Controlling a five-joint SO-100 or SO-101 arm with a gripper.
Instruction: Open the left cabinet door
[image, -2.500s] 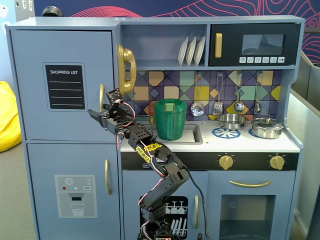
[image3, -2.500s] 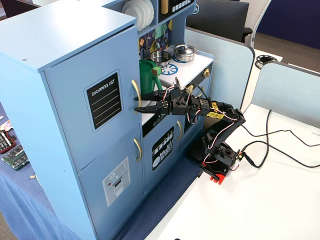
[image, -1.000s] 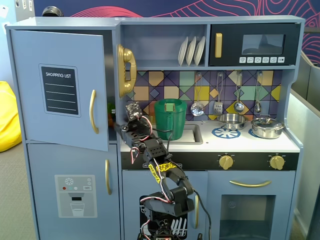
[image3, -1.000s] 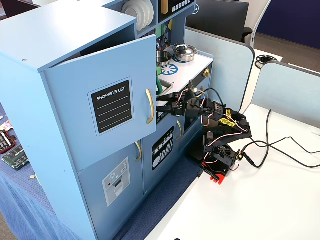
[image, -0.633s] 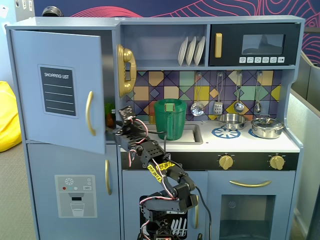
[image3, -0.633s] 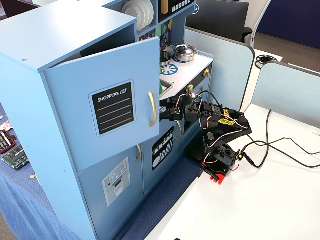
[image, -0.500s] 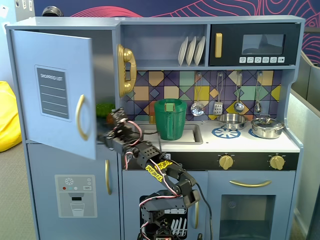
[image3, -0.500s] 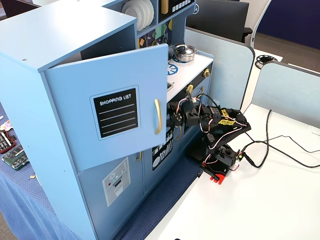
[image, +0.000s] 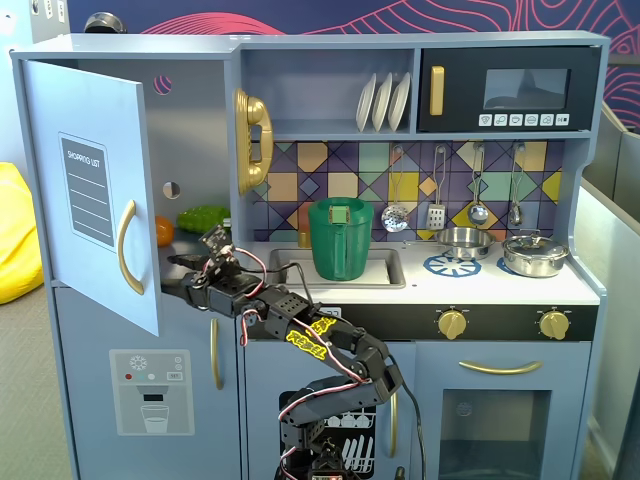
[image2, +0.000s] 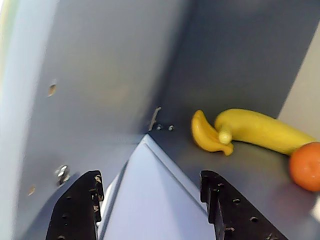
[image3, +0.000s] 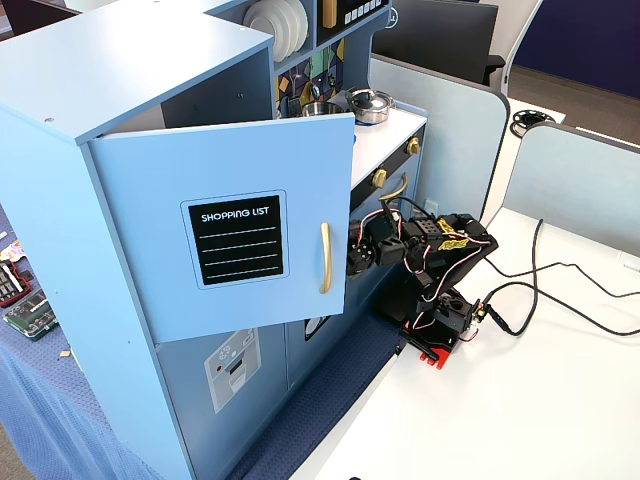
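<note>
The left cabinet door (image: 90, 190), blue-grey with a black "SHOPPING LIST" panel and a gold bar handle (image: 127, 247), stands swung out from the cabinet on its left hinge. It also shows in another fixed view (image3: 230, 240), partly open. My gripper (image: 180, 275) is just behind the door's free edge at the cabinet opening, near handle height. In the wrist view the gripper (image2: 150, 187) is open, its black fingers (image2: 80, 205) wide apart. A pale blue part of the lower door (image2: 160, 200) shows between them. I cannot tell whether a finger touches the open door.
Inside the cabinet lie a toy banana (image2: 210, 132), a long yellow fruit (image2: 265, 131) and an orange (image2: 306, 166). The water-dispenser door (image: 150, 390) is below. A green pitcher (image: 340, 238) stands in the sink. The arm's base (image3: 440, 320) and cables sit on the white table.
</note>
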